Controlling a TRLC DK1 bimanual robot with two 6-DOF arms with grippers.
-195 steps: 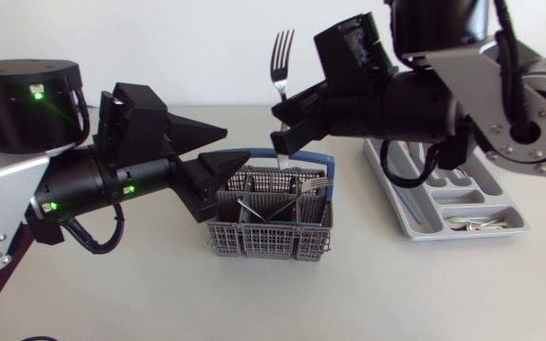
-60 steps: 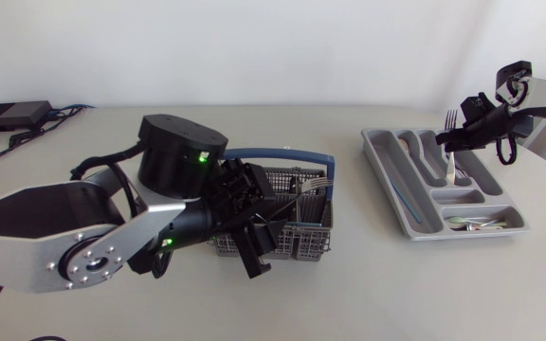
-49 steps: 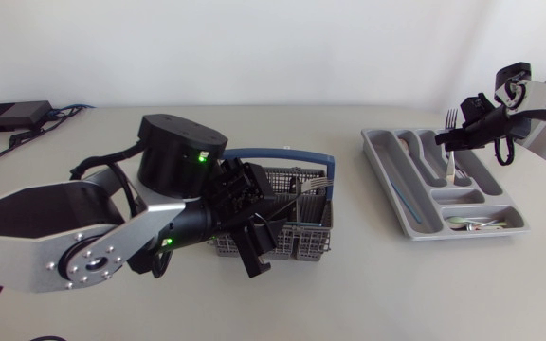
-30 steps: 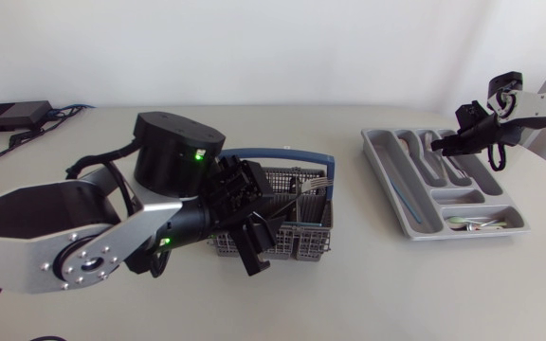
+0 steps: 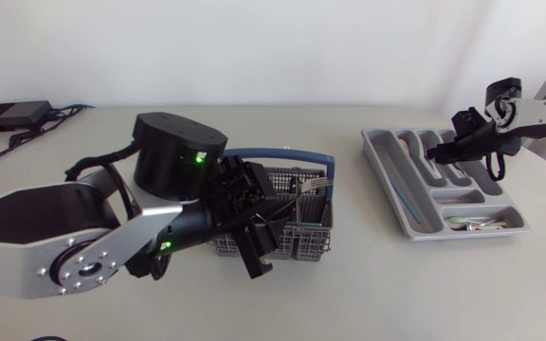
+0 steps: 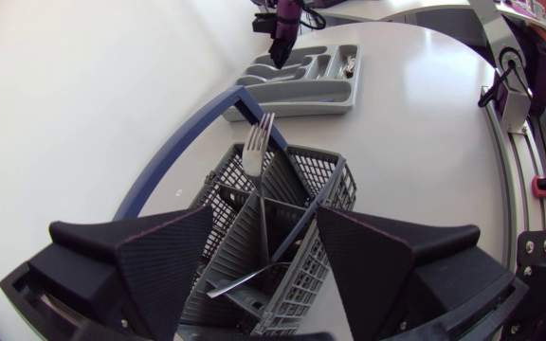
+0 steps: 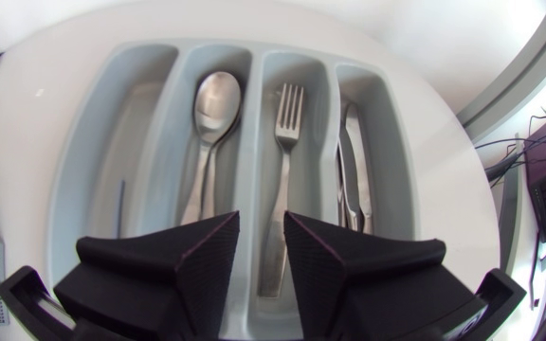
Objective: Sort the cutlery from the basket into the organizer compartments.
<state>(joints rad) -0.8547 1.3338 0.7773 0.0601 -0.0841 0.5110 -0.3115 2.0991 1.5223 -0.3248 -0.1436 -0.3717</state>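
Observation:
The grey wire basket with a blue handle stands mid-table and holds several pieces, one of them a fork standing tines up. My left gripper is at the basket's near-left side, open, its fingers spread either side of the basket with nothing gripped. At the right lies the grey organizer. Just above it hovers my right gripper, open and empty. Below it a spoon, a fork and a knife lie in separate long compartments of the organizer.
A black box with cables sits at the table's far back left. Small cutlery pieces lie in the organizer's front cross compartment. Bare tabletop stretches between basket and organizer and along the front.
My right gripper has opened and let go of the fork it held upright over the organizer; the fork now lies in its compartment. The left arm has moved down and a little sideways.

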